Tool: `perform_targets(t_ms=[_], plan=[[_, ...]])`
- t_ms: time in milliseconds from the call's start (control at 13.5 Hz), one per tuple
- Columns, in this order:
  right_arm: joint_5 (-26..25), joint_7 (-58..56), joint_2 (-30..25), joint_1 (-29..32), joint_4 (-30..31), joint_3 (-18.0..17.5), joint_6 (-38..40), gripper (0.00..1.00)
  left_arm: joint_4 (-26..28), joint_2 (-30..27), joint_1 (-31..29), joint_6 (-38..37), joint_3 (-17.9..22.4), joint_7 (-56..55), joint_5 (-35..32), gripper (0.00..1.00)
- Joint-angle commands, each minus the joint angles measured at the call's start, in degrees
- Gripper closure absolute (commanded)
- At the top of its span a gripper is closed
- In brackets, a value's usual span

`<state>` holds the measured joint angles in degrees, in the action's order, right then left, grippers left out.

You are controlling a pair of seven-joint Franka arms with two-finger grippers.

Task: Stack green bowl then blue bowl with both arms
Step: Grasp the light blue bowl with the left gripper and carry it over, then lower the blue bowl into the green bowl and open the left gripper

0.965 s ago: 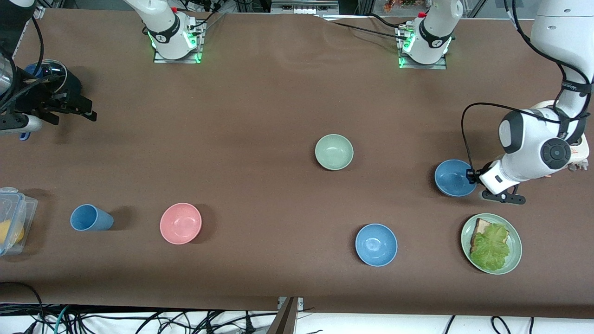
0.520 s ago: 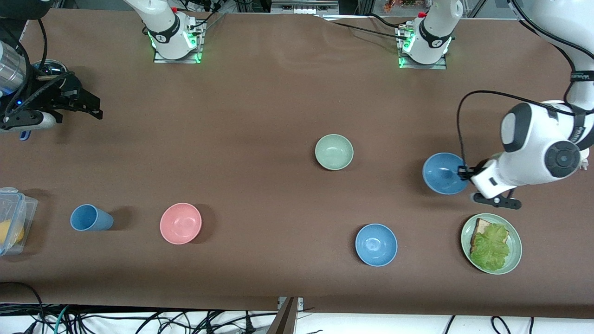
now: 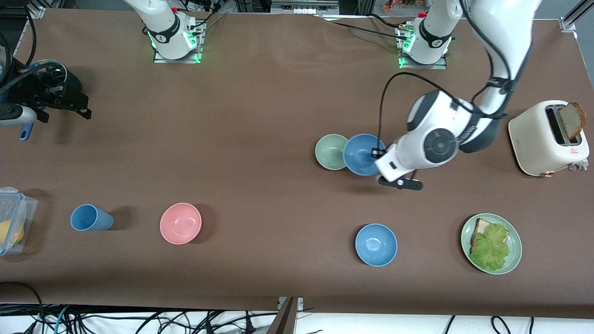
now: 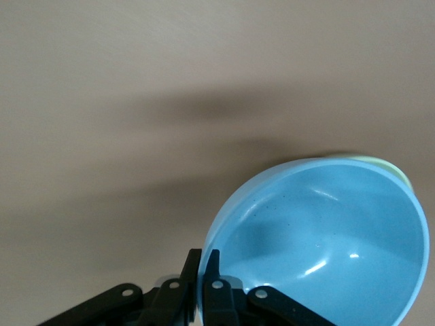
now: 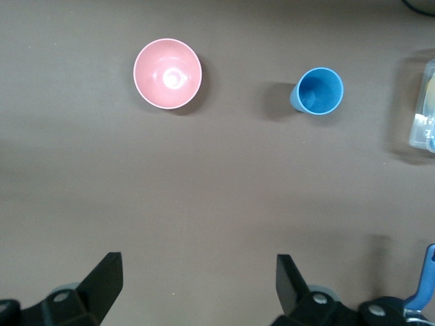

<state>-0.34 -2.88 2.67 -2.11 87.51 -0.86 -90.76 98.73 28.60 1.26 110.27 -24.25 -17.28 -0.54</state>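
The pale green bowl (image 3: pixel 331 151) sits on the brown table near its middle. My left gripper (image 3: pixel 377 155) is shut on the rim of a blue bowl (image 3: pixel 363 154) and holds it in the air, overlapping the green bowl's edge on the side toward the left arm's end. In the left wrist view my left gripper (image 4: pixel 204 267) pinches the blue bowl (image 4: pixel 326 244) rim, and a sliver of the green bowl (image 4: pixel 397 171) shows under it. A second blue bowl (image 3: pixel 376 244) rests on the table nearer the front camera. My right gripper (image 5: pixel 198 278) is open and empty, up at the right arm's end of the table (image 3: pixel 60 99).
A pink bowl (image 3: pixel 180 223) and a blue cup (image 3: pixel 90 217) stand toward the right arm's end, also in the right wrist view (image 5: pixel 167 73) (image 5: pixel 318 90). A clear container (image 3: pixel 11 220) sits at that table edge. A green plate with lettuce (image 3: pixel 491 243) and a toaster (image 3: pixel 547 138) stand at the left arm's end.
My left gripper has carried the blue bowl across the table from beside the toaster to the green bowl. The toaster is now uncovered. My right gripper shifted only slightly.
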Motion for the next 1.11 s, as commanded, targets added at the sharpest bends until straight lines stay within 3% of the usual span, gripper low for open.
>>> perform_targets(t_ms=[0,742,817,891,1039], plan=[[-1.2,0.2,1.0,0.5,-1.8,-0.7,1.4,0.0,-1.1,1.7,2.4,0.0,0.4,0.2,1.6,1.0],[-0.8,0.1,1.6,0.9,-1.8,-0.4,1.5,0.0,-0.6,5.9,6.9,6.1,0.6,0.0,1.5,0.98],[-0.8,0.3,1.6,0.9,-1.8,-0.4,1.5,0.0,-0.6,6.2,6.8,6.1,0.6,0.0,1.5,0.59],[-0.7,0.3,1.6,0.9,-1.8,-0.4,1.5,0.0,-0.6,6.5,6.8,5.9,0.5,-0.4,1.6,0.03],[-0.7,0.3,1.6,0.9,-1.8,-0.4,1.5,0.0,-0.9,5.9,6.8,5.6,0.5,-0.6,1.7,0.0]])
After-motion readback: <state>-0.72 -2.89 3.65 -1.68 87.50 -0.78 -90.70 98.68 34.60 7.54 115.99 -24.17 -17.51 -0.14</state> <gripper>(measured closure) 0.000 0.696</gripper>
